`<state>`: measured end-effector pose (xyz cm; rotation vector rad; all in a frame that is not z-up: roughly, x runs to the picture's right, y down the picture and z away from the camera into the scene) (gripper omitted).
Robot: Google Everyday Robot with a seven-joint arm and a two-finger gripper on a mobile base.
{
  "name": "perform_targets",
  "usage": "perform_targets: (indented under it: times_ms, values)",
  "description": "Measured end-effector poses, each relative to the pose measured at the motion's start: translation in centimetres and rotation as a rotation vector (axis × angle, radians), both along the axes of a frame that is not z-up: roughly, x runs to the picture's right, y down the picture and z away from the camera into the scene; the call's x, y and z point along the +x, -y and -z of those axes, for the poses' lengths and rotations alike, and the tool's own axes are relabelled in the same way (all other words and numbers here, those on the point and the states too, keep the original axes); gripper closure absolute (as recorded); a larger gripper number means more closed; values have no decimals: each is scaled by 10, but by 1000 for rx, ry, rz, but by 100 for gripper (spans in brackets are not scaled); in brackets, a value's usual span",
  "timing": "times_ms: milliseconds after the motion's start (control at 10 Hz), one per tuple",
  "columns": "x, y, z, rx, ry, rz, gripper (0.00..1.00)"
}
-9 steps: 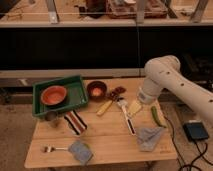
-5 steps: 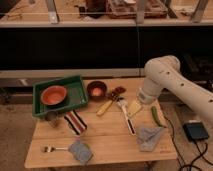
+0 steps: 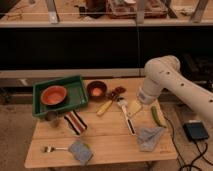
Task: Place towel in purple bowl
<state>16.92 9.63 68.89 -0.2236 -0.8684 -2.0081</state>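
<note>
While the claw [image 3: 136, 105] hovers spread (empty, seemingly), the towel [image 3: 149, 137] lies nearby.

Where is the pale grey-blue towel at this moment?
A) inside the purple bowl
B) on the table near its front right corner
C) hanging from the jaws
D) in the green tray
B: the towel lies on the table by the front right corner, well apart from the purple bowl. The gripper hangs over the table's right half, behind the towel, and holds nothing.
</note>
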Motion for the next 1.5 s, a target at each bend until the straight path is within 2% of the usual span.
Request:
perform_targets:
  times_ms: [1300,1500]
  values:
    - [0,0,0,1,-3,-1,20]
    - [4,-5,-3,11,-31,-31,20]
